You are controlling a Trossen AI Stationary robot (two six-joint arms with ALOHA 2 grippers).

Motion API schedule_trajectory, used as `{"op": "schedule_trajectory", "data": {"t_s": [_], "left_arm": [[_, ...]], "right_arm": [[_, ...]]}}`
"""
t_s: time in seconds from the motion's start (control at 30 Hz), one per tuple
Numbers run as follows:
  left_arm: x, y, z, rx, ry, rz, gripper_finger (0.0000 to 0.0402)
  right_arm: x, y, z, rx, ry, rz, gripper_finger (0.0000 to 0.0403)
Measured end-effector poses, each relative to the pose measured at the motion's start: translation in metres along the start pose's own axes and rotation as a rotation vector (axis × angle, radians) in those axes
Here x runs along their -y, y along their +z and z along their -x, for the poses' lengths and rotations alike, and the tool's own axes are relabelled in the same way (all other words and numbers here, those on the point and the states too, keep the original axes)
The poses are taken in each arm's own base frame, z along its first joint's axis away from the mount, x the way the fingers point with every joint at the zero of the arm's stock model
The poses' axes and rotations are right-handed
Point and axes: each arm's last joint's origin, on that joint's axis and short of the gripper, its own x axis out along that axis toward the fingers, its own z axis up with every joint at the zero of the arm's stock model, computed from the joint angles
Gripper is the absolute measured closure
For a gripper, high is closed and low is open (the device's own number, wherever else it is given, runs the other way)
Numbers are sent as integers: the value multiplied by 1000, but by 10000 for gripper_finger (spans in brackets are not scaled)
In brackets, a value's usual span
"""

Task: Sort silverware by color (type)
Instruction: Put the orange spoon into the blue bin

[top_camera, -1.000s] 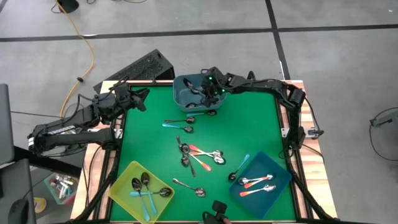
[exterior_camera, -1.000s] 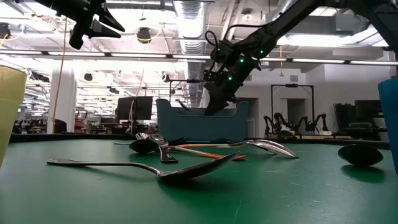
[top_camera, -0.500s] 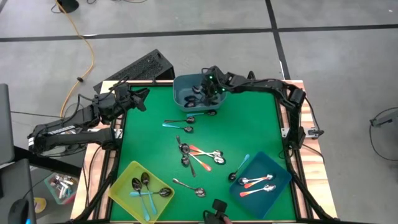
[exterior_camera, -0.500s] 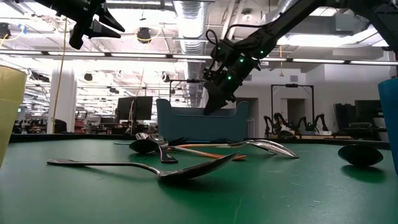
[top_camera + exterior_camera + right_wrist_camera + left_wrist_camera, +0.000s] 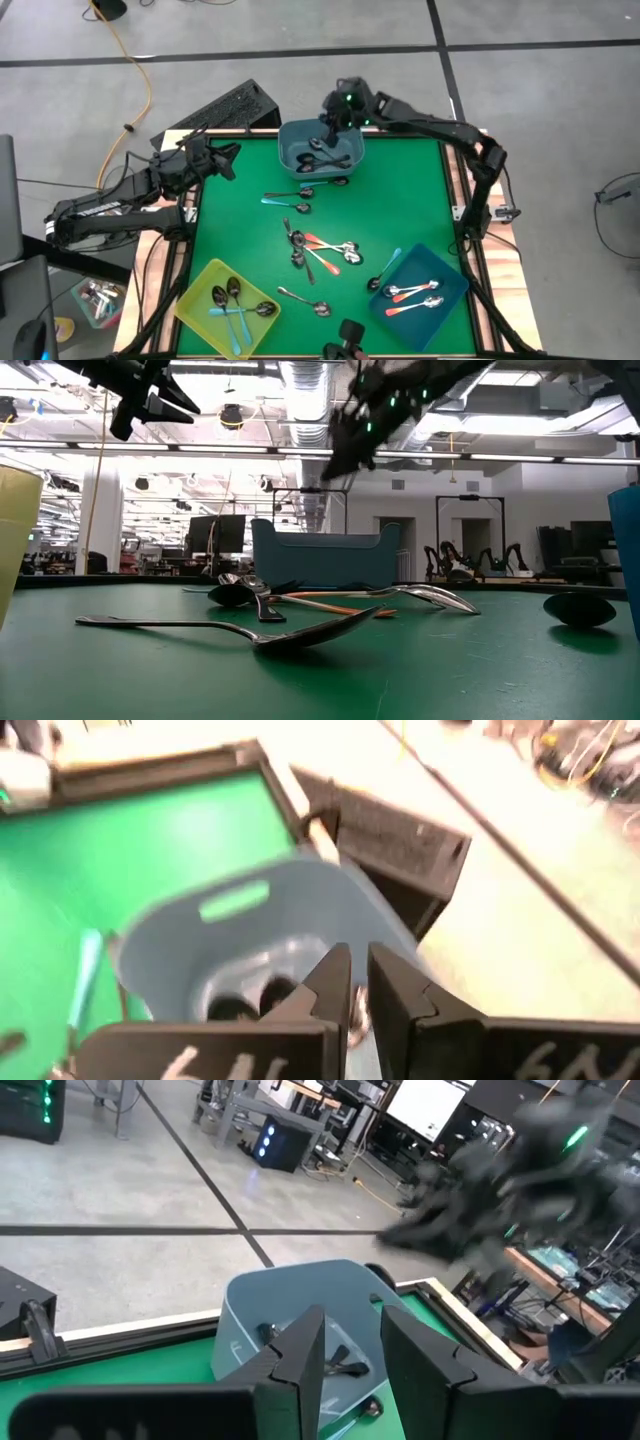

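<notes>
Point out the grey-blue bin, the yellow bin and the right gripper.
grey-blue bin (image 5: 290,141): high view, on its left rim.
yellow bin (image 5: 196,295): high view, on its left wall.
right gripper (image 5: 332,125): high view, between its fingertips, above the grey-blue bin.

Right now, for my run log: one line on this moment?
right gripper: empty, above grey-blue bin | left gripper: waiting at table edge

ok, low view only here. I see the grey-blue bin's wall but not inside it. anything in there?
Observer: Yes. The high view shows several dark spoons lying in the grey-blue bin.
Operator: right gripper carrying one?
Observer: No. In the right wrist view, the right gripper has a narrow gap with nothing in it.
Operator: left arm?
Observer: The left gripper hangs open near the table's far left corner.
</notes>
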Motion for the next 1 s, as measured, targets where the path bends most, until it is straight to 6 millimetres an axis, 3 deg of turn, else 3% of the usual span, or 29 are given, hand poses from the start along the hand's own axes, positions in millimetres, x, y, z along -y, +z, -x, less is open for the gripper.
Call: {"op": "schedule_trajectory", "data": {"t_s": [0.17, 0.37, 0.6, 1.0], "left_arm": [[-2, -3, 0, -25, 15, -15, 315], [-2, -5, 0, -64, -3, -24, 315], [-2, -7, 0, -111, -42, -41, 315], [7, -10, -6, -193, -186, -22, 315]], "right_arm": [[-7, 49, 56, 115, 30, 22, 352], [-21, 81, 129, 207, 52, 121, 352], [-34, 87, 197, 280, 69, 166, 352], [-61, 66, 293, 292, 202, 132, 352]]}}
